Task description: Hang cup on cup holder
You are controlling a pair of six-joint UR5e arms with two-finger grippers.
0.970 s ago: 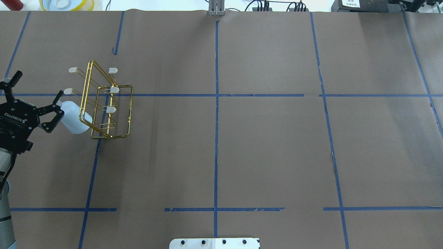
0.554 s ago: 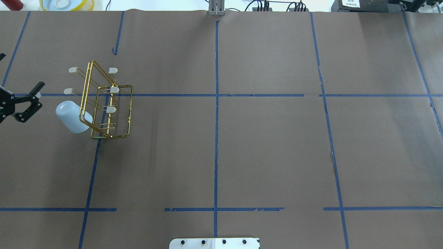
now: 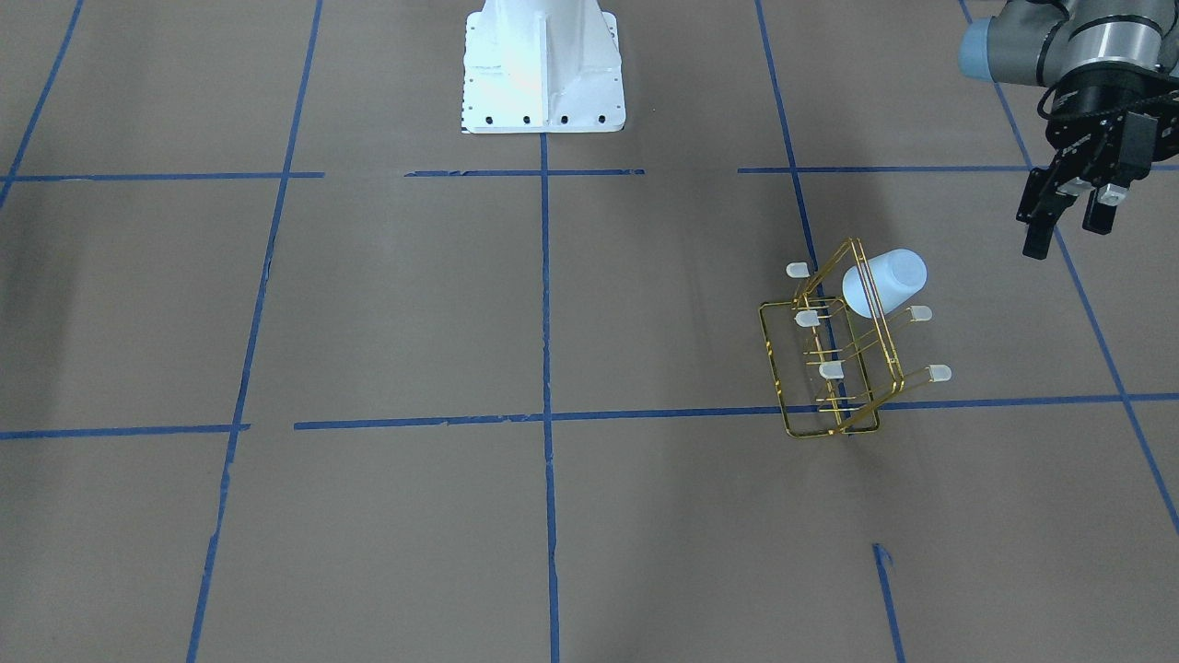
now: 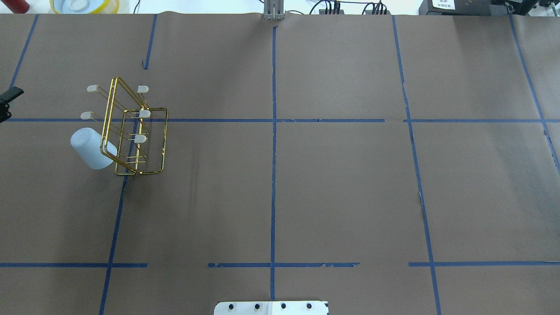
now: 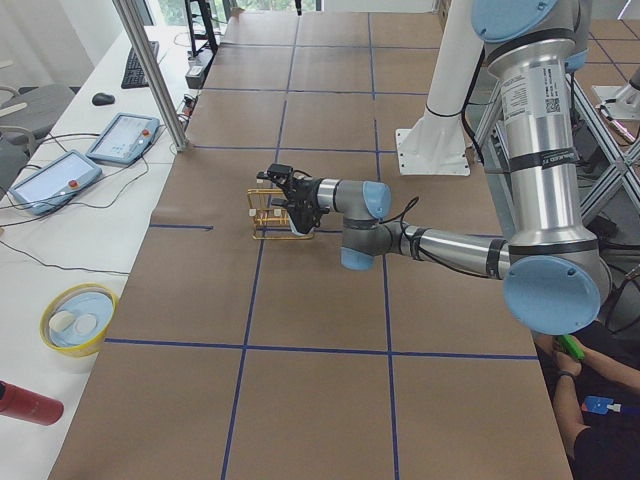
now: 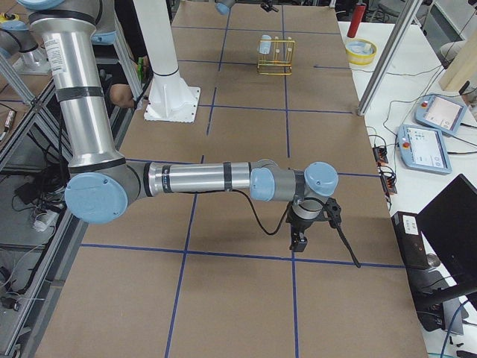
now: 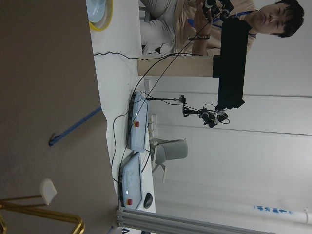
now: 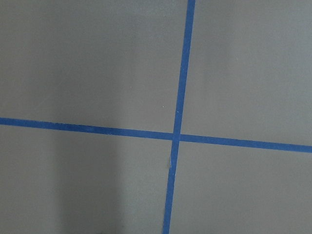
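cup on cup holder prong; left tool well apart, jaws spread

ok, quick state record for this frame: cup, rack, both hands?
cup: hung tilted on one end of the rack, closed end outward
rack: upright on the table, five caps bare
left hand: open, empty, apart from the cup
right hand: far from the rack, above a tape cross; open or shut cannot tell
task: looks done
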